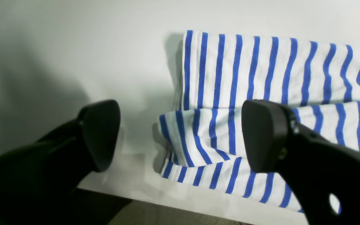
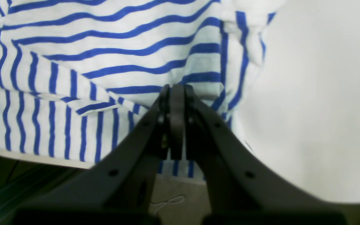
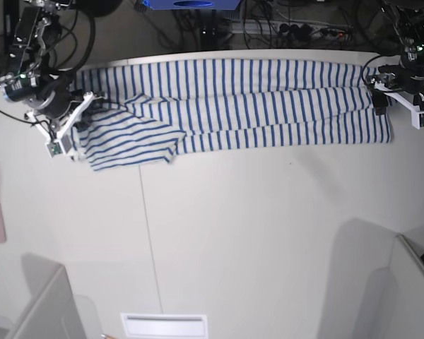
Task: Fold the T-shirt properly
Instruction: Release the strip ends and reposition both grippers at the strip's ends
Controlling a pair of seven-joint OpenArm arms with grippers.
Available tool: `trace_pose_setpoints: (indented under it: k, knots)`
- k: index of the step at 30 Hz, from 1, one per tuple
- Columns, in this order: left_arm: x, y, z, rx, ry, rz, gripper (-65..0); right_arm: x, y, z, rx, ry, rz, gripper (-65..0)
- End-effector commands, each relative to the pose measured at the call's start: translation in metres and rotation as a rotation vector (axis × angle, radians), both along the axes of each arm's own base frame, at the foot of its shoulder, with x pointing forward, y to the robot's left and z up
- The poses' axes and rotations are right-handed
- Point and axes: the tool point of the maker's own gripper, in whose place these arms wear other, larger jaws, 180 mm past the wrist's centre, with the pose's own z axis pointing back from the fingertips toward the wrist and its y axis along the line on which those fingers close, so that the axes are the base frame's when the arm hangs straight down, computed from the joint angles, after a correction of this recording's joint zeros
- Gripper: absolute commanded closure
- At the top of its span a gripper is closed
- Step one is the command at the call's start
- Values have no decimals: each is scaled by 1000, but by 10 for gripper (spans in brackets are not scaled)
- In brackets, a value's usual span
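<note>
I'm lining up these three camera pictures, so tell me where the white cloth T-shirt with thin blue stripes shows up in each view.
Left wrist: the white cloth T-shirt with thin blue stripes fills the right half, behind the open left gripper.
Right wrist: it covers the upper left, beneath the shut right gripper.
Base: it stretches along the far edge of the white table.
Shared landmark: that white table.

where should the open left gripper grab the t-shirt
Grip the layered end of the T-shirt, coming in from the bare table beside it. The folded edges stack there, and the open left gripper already straddles that corner, one finger over cloth.
</note>
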Motion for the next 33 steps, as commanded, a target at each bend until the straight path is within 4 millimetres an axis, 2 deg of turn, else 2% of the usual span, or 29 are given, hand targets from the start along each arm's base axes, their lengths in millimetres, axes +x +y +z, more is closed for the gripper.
trace_pose_setpoints:
  k: [1, 4, 11, 15, 18, 26, 33]
  knots:
    - [5, 4, 10, 25, -32, -9, -587, 13, -2, 10, -1, -51, -1, 0]
    - [5, 4, 10, 25, -32, -9, -587, 18, -5, 8, 0, -41, -9, 0]
    - [5, 4, 9, 24, -29, -9, -587, 0, -11, -2, -13, 28, -20, 0]
    - [4, 4, 9, 24, -27, -8, -587, 0, -20, 14, -28, -21, -61, 0]
    - [5, 2, 9, 19, -31, -11, -587, -2, -27, 16, -47, -24, -49, 0]
    - [22, -9, 8, -30, -86, 12, -587, -19, -24, 2, -55, 88, -32, 0]
    - [26, -9, 1, -53, -86, 28, -587, -26, -24, -28, 4, 185, -65, 0]
